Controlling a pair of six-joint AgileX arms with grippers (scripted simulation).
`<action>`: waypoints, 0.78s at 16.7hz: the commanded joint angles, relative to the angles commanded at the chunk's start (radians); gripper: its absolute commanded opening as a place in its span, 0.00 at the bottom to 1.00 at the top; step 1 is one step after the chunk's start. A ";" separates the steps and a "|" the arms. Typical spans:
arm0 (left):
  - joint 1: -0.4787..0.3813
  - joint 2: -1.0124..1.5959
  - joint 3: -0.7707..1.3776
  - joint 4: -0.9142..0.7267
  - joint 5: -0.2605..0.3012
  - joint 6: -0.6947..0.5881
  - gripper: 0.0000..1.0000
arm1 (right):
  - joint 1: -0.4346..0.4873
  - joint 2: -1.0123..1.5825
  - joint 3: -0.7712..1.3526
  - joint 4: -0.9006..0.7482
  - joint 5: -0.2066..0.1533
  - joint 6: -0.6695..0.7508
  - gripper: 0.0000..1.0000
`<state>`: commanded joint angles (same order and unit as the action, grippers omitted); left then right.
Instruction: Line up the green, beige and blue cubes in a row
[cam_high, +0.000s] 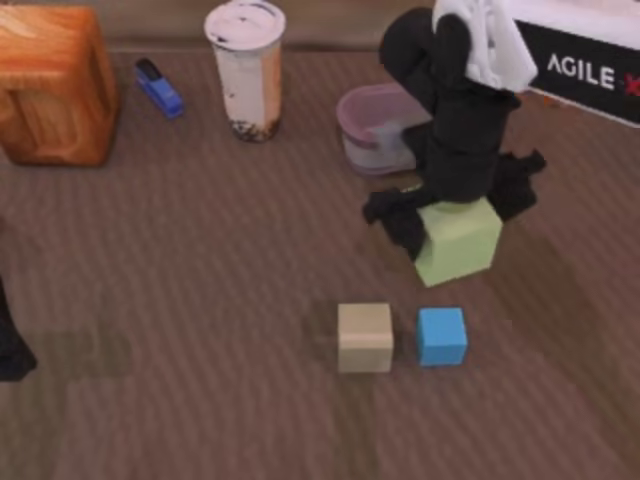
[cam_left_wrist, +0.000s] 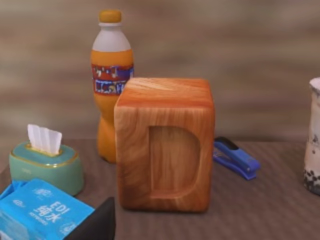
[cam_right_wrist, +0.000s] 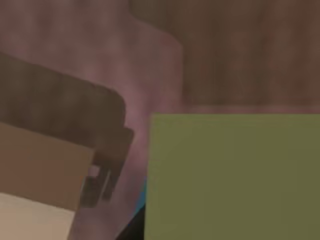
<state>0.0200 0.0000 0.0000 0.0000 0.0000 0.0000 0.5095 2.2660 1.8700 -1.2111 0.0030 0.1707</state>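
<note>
my right gripper (cam_high: 452, 212) sits over the green cube (cam_high: 461, 243), its fingers clamped on the cube's two sides, right of the table's middle and just in front of the lidded purple container (cam_high: 378, 127). the cube fills much of the right wrist view (cam_right_wrist: 232, 175). the beige cube (cam_high: 365, 337) and blue cube (cam_high: 442, 336) sit side by side nearer the front edge, close but apart, just below the green one. my left arm (cam_high: 12, 345) is parked at the left edge; i cannot tell how its fingers stand.
</note>
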 joint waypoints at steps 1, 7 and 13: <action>0.000 0.000 0.000 0.000 0.000 0.000 1.00 | 0.047 0.040 0.070 -0.031 0.000 0.097 0.00; 0.000 0.000 0.000 0.000 0.000 0.000 1.00 | 0.297 0.227 0.429 -0.183 0.004 0.595 0.00; 0.000 0.000 0.000 0.000 0.000 0.000 1.00 | 0.390 0.282 0.559 -0.230 0.008 0.746 0.00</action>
<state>0.0200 0.0000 0.0000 0.0000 0.0000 0.0000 0.8998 2.5484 2.4293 -1.4413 0.0110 0.9163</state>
